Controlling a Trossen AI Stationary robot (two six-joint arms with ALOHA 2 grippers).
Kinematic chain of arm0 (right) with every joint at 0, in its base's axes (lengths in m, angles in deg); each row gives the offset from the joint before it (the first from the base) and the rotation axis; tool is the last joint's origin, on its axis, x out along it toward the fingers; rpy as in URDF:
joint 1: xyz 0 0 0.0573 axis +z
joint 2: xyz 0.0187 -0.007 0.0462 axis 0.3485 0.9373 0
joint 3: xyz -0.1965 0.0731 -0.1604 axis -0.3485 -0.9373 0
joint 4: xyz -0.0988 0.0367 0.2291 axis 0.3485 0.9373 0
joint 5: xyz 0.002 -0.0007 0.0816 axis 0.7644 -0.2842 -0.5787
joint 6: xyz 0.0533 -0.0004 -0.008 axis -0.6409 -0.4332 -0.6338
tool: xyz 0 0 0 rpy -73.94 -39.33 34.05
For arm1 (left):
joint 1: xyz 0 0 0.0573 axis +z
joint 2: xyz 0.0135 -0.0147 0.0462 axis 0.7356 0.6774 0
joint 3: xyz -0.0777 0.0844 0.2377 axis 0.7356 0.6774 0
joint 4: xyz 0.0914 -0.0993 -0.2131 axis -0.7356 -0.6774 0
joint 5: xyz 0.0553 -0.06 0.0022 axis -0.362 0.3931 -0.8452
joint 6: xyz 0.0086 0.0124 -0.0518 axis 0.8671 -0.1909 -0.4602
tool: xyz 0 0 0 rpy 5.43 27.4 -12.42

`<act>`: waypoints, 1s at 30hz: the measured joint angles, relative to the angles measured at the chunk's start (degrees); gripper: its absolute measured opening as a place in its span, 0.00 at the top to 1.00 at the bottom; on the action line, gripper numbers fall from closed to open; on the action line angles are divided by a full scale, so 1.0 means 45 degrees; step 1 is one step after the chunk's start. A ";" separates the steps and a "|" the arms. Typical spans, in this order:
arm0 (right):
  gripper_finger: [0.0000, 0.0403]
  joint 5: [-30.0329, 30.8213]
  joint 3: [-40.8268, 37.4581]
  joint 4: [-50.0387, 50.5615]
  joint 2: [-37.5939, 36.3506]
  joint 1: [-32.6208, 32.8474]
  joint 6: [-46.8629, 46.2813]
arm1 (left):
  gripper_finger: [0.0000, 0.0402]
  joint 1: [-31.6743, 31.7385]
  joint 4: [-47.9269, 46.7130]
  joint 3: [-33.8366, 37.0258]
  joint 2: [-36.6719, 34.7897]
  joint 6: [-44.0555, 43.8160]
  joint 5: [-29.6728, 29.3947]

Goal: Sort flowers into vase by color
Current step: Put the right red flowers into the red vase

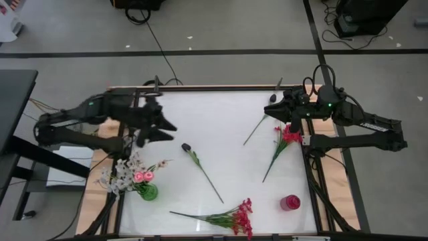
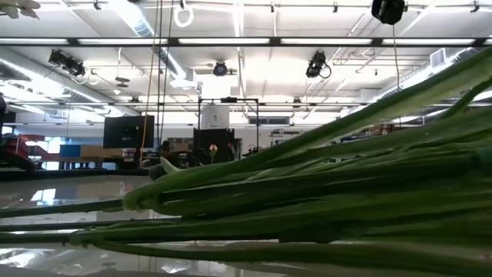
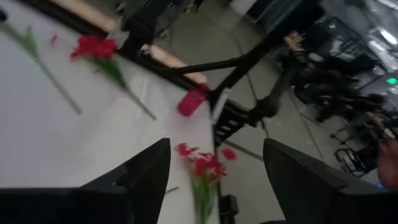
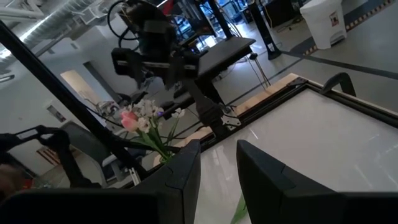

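Observation:
A green vase [image 1: 148, 193] at the near left holds pink and white flowers [image 1: 131, 175]; the right wrist view shows them too [image 4: 140, 121]. A small red vase [image 1: 290, 202] stands at the near right. On the table lie a red spray bunch [image 1: 234, 217] by the near edge, a red spray [image 1: 284, 139], and two green stems with dark buds [image 1: 200, 167] [image 1: 257, 127]. My left gripper [image 1: 168, 129] [image 3: 216, 180] hovers open above the table's left part, touching nothing. My right gripper [image 1: 275, 108] [image 4: 217, 168] hangs open at the far right, nothing between its fingers.
Thick green stems [image 2: 307, 200] of the near bunch fill the low view's foreground. The white table top [image 1: 221, 107] is framed by a wooden border [image 1: 93, 207]. A black table [image 1: 13, 100] stands at the left, beyond the frame.

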State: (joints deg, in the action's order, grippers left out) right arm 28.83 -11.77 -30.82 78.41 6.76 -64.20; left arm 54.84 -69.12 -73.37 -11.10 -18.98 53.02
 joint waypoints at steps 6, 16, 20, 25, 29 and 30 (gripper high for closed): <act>0.72 0.0000 0.0000 -0.0002 -0.0002 -0.0002 0.0003 | 0.36 0.1315 0.1580 0.0000 0.2439 -0.0086 0.0429; 0.72 0.0001 0.0000 0.0000 -0.0003 -0.0004 0.0001 | 0.36 0.2495 0.3366 0.0005 0.6582 -0.1802 0.0252; 0.72 0.0005 0.0000 -0.0035 0.0000 -0.0002 0.0003 | 0.36 0.2543 0.3470 0.0005 0.7514 -0.2887 -0.0658; 0.72 -0.0018 0.0000 -0.0808 -0.0005 0.0001 -0.0378 | 0.36 0.2532 0.3370 0.0010 0.7916 -0.4026 -0.2695; 0.72 0.0495 0.0011 -0.0860 0.0173 -0.0036 -0.1011 | 0.36 0.2417 0.3081 0.0010 0.7872 -0.4425 -0.4808; 0.72 0.0820 0.0019 -0.0597 0.0305 -0.0067 -0.1370 | 0.36 0.2395 0.2937 0.0010 0.7868 -0.4572 -0.5106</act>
State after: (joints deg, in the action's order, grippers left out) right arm 32.52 -11.68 -33.51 79.78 6.46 -70.37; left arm 65.61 -55.91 -73.32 24.30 -39.56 30.04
